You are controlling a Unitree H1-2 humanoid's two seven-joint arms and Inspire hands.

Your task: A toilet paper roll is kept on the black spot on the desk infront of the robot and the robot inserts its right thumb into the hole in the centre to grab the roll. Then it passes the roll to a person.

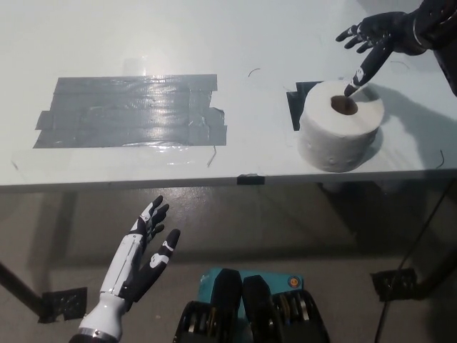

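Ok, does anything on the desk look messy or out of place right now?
Mostly tidy. The grey tape patch is wrinkled, with ragged, peeling edges. The toilet paper roll stands upright on the black spot, covering most of it.

The white toilet paper roll [340,126] stands on end, hole upward, covering the black spot [298,102] near the desk edge.
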